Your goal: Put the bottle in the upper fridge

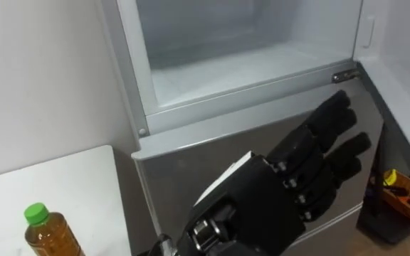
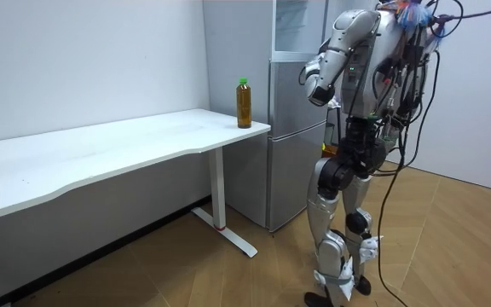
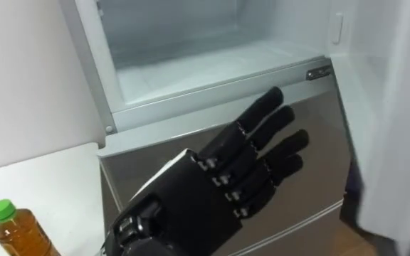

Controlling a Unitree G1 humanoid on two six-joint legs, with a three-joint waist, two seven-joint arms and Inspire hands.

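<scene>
The bottle [image 1: 48,231] holds amber liquid under a green cap and stands upright on the corner of the white table [image 1: 62,178], at my lower left. In the room view the bottle [image 2: 244,102] is at the table end next to the fridge. The upper fridge compartment [image 1: 240,71] is open, and its white floor is bare. My left hand [image 1: 283,192] is raised in front of the grey lower fridge door [image 1: 184,167], open with straight fingers pointing up and right. It holds nothing and is well to the right of the bottle.
The open upper door [image 3: 404,107] stands at the far right edge. The white wall [image 1: 41,78] is behind the table. Orange objects [image 1: 397,188] lie low beside the fridge on the right. In the room view I stand upright facing the fridge [image 2: 292,128] on wooden floor.
</scene>
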